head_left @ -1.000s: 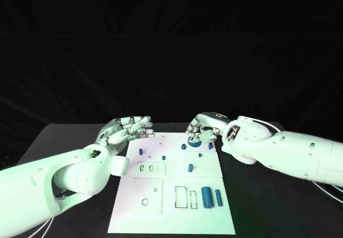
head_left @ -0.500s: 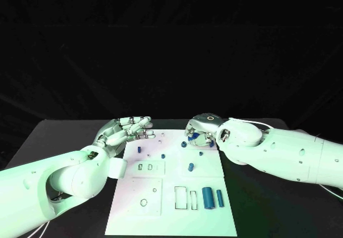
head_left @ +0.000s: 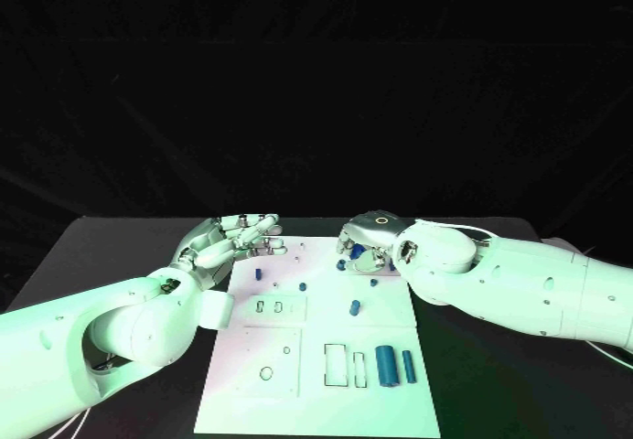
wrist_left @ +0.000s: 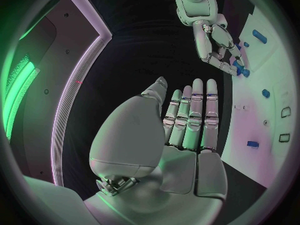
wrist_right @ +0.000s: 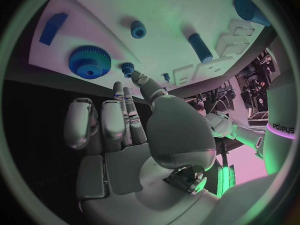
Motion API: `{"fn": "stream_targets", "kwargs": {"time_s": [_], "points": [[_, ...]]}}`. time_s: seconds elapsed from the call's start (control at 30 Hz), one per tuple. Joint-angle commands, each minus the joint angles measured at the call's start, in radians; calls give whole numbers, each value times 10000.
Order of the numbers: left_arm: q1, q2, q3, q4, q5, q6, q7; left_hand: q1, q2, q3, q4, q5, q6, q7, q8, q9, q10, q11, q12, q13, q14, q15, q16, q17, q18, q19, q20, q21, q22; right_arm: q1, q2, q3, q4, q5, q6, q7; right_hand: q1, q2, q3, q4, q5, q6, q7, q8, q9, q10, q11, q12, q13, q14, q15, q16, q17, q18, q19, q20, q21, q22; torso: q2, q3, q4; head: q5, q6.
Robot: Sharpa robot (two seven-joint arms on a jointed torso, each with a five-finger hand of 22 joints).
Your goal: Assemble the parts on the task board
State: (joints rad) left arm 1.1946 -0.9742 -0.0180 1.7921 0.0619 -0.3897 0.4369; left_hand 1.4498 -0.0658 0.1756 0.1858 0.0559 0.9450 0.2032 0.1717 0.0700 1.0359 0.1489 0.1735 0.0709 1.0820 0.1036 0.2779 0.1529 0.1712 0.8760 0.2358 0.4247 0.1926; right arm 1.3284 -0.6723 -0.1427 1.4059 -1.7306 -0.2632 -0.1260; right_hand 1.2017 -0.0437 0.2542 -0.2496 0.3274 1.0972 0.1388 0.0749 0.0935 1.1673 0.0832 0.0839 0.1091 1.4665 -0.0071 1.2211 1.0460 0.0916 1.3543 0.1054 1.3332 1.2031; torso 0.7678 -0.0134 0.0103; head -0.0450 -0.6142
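"edeys" on the left arm [wrist_right: 279, 130]

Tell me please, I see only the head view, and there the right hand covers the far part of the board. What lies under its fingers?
Observer: The right wrist view shows a large blue gear on the task board, just beyond the fingertips of the right hand.
Operator: Is there a smaller part near it?
Observer: Yes, a small blue gear sits at the thumb tip; I cannot tell whether it is pinched.
Operator: Does the left hand hold something?
Observer: No. The left wrist view shows the left hand with a bare palm and straight fingers.
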Motion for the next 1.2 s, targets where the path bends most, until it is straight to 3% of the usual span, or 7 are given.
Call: {"fn": "stream_targets", "kwargs": {"time_s": [0.03, 0.17, 0.47, 1.2], "points": [[34, -2, 8, 61, -50, 201, 50, 15, -23, -13, -62, -22, 21, 41, -53, -13, 19, 58, -45, -10, 46, 37, -42, 16, 123, 54, -3, 38, 10, -6, 65, 3, -35, -211, 150, -61, 41, -21, 74, 6, -1, 1, 25, -46, 13, -71, -15, 72, 8, 370, 45, 87, 60, -150, 96, -19, 58, 70, 61, -8, 20, 9, 32], [46, -11, 9, 85, -49, 193, 55, 12, -22, -14, -67, -22, 11, 48, -69, -19, 6, 65, -63, -14, 45, 41, -48, 19, 122, 52, -5, 43, 11, -16, 144, 2, -80, -212, 201, -59, 70, 1, 174, 16, 1, 2, 19, -49, 19, -63, -17, 86, 7, 368, 46, 210, 181, -182, 181, -15, 188, 259, 90, -15, 23, 6, 28], [91, -49, 11, 129, -49, 175, 50, 10, -18, -13, -68, -22, 8, 53, -76, -21, 1, 68, -72, -16, 43, 43, -52, 20, 121, 51, -6, 45, 11, -30, 235, -1, -140, -225, 356, -96, 99, 29, 321, 35, 12, 46, 18, -33, 38, -32, -25, 111, 6, 367, 46, 368, 335, -222, 287, -12, 347, 494, 159, -54, 95, -51, -20], [134, -119, 12, 137, -49, 172, 2, -9, -3, -13, -63, -22, -2, 67, -97, -27, -15, 81, -98, -21, 35, 53, -66, 23, 117, 44, -6, 50, 10, -59, 242, -7, -210, -498, 658, -392, 130, 61, 595, 81, 9, 199, -20, 19, 89, 91, -65, 177, 11, 333, 25, 503, 410, -233, 305, -23, 441, 630, 276, -61, 114, -57, 1]]}}
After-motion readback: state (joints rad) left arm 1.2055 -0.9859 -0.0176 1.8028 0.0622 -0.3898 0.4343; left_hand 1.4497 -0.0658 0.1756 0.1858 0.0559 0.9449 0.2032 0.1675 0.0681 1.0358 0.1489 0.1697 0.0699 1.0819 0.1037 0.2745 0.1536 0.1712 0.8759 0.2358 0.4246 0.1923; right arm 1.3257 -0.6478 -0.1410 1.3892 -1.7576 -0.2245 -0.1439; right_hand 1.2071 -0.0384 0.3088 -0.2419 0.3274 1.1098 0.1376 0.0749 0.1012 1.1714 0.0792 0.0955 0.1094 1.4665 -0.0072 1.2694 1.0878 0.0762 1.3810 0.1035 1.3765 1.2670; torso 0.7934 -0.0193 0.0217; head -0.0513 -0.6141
